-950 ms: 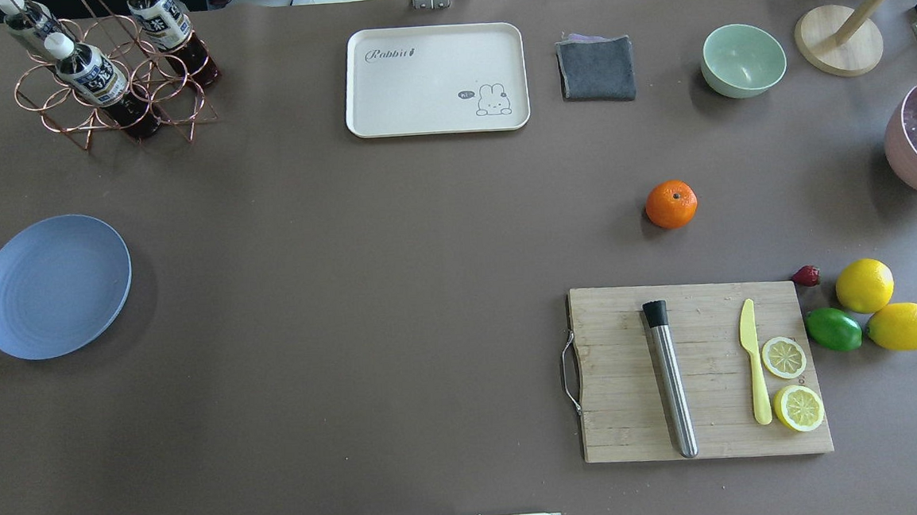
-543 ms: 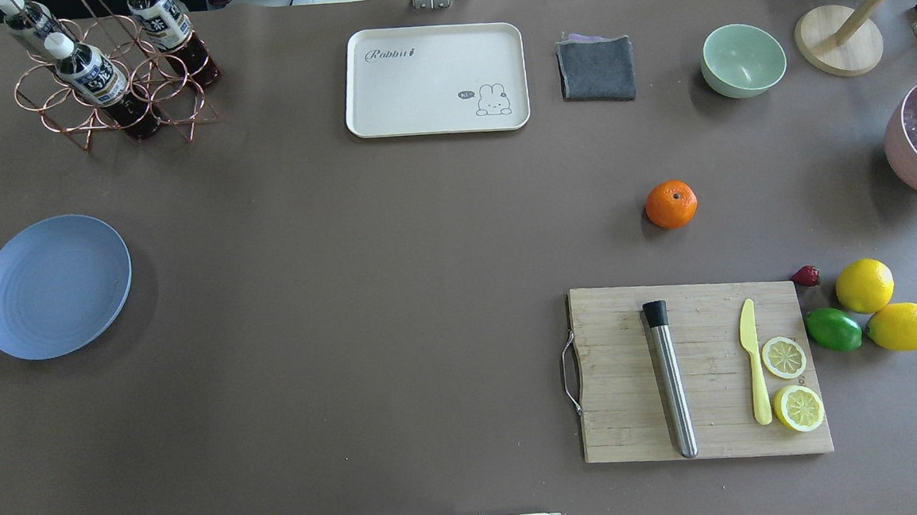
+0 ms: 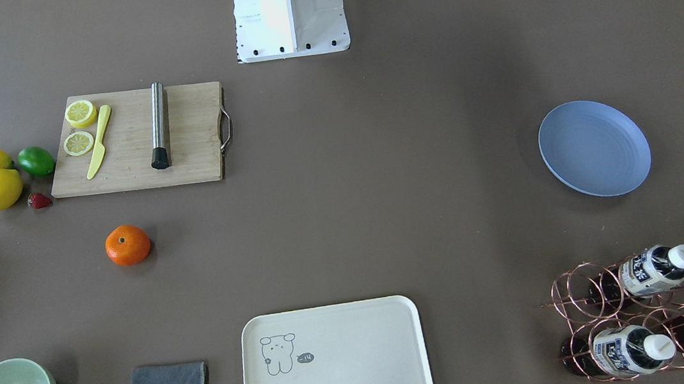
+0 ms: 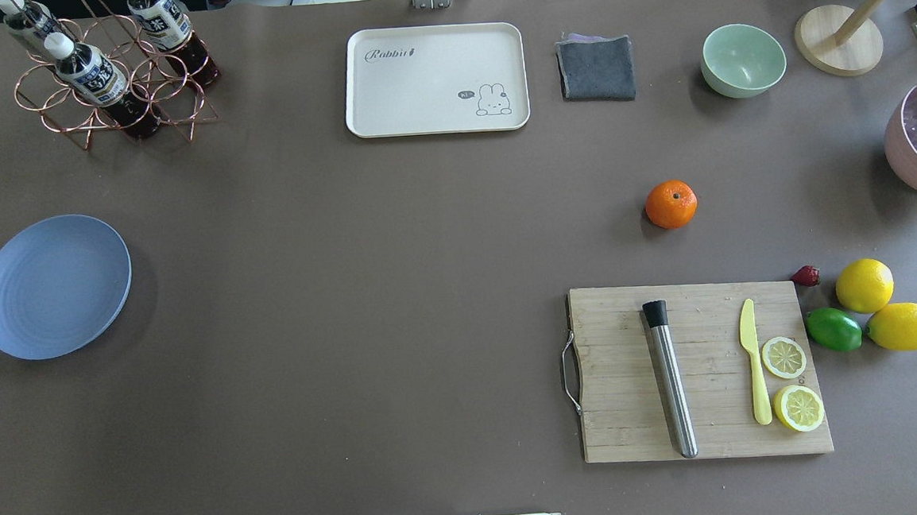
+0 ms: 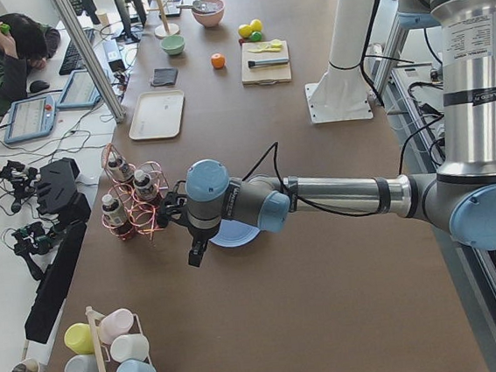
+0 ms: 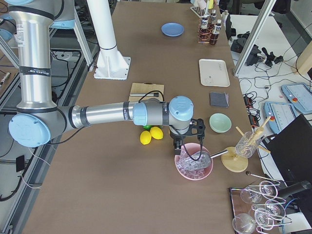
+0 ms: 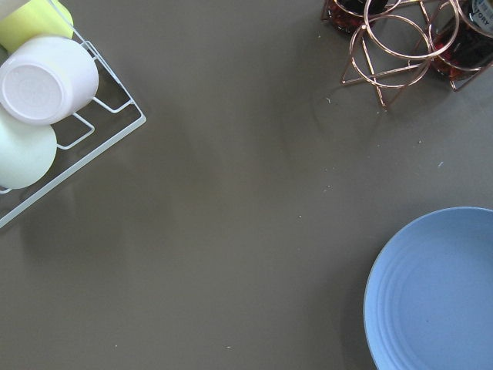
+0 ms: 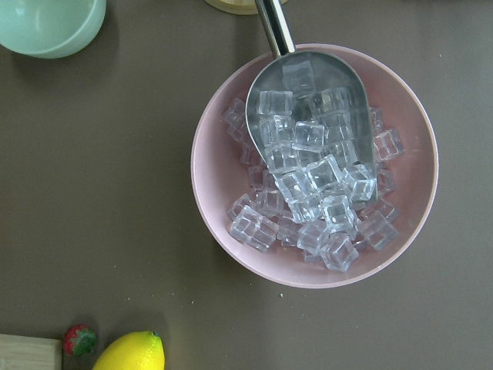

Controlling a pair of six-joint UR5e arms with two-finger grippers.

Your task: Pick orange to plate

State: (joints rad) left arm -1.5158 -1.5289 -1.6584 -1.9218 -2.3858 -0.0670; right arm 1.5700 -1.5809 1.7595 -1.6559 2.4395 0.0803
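The orange (image 4: 671, 204) sits alone on the brown table, right of centre and beyond the cutting board; the front-facing view has the orange (image 3: 128, 245) at its left. The light-blue plate (image 4: 54, 286) lies bare at the far left edge, also seen as plate (image 3: 594, 148) and plate (image 7: 439, 293). My left gripper (image 5: 192, 248) hangs above the table just beside the plate, shown only in the left side view, so I cannot tell its state. My right gripper (image 6: 179, 148) hovers over the pink ice bowl, far from the orange; its state cannot be told either.
A wooden cutting board (image 4: 625, 375) carries a steel muddler, yellow knife and lemon slices. Lemons (image 4: 865, 285), a lime and a strawberry lie to its right. The pink ice bowl (image 8: 202, 154), green bowl (image 4: 742, 59), grey cloth, cream tray (image 4: 436, 80) and bottle rack (image 4: 109, 80) line the edges.
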